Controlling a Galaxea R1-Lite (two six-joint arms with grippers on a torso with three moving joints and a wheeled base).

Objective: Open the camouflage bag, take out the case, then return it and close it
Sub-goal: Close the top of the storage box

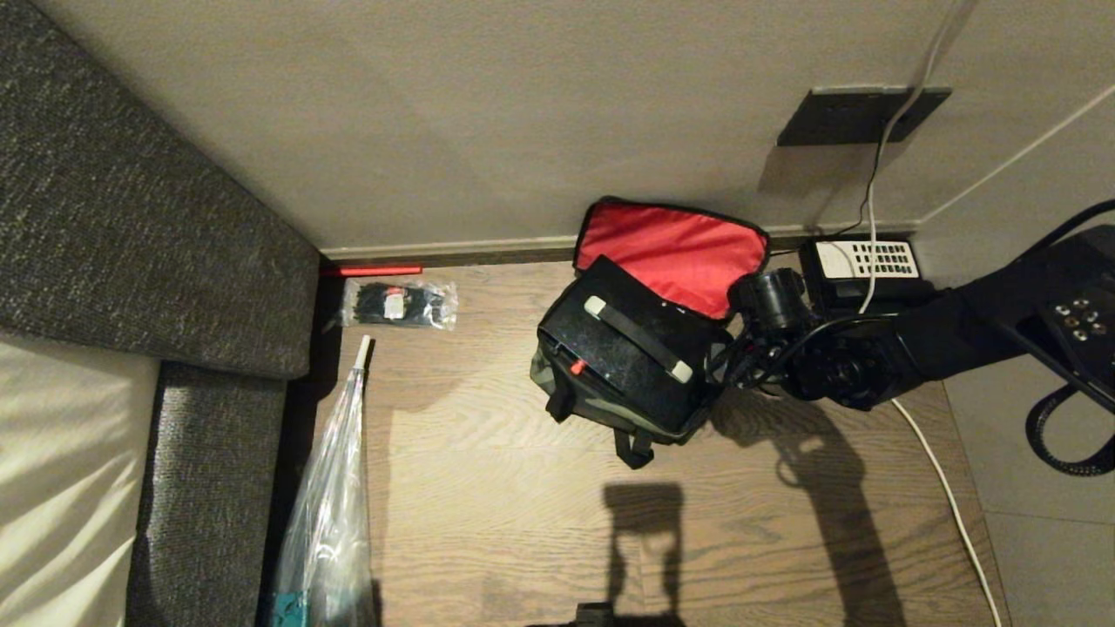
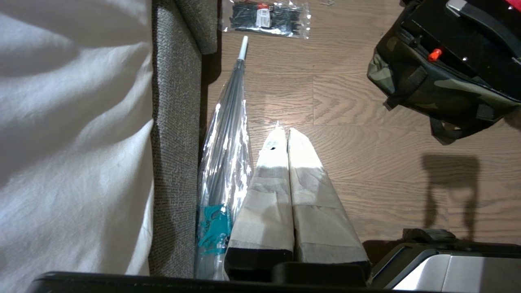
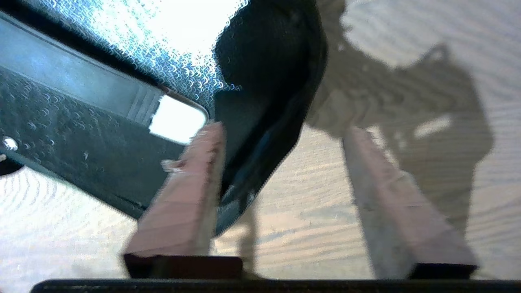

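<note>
Right gripper [image 3: 281, 130] hangs at the right end of the camouflage bag [image 1: 557, 383], its 2 fingers [image 3: 185, 191] spread apart with nothing clamped between them; one finger lies against the bag's dark end edge and the other stands clear over the floor. Left gripper [image 2: 285, 134] is parked well away from the bag, low over the floor beside the umbrella, its 2 taped fingers pressed together on nothing.

Wood floor [image 1: 488, 488] fills the middle of the head view, with the grey upholstered bed side [image 1: 131, 244] and white bedding [image 1: 61, 470] along the left and the pale wall [image 1: 435, 122] at the back.

Against the skirting board the camouflage bag sits on the floor with its lid [image 1: 671, 252] thrown back toward the wall, red lining showing. Inside the open bag rests the case [image 1: 627, 348], black and textured, its top face up, its handle [image 1: 636, 338] with 2 pale ends lying across it and a small red latch [image 1: 577, 367] at its front edge.

Just beside the bag, to the right, a black telephone [image 1: 858, 266] with a white keypad stands by the wall, a white cable [image 1: 945, 496] running past it. A clear folded umbrella [image 1: 335, 488] lies along the bed side. Near its tip sits a small plastic packet of black cable ties [image 1: 399, 303].
</note>
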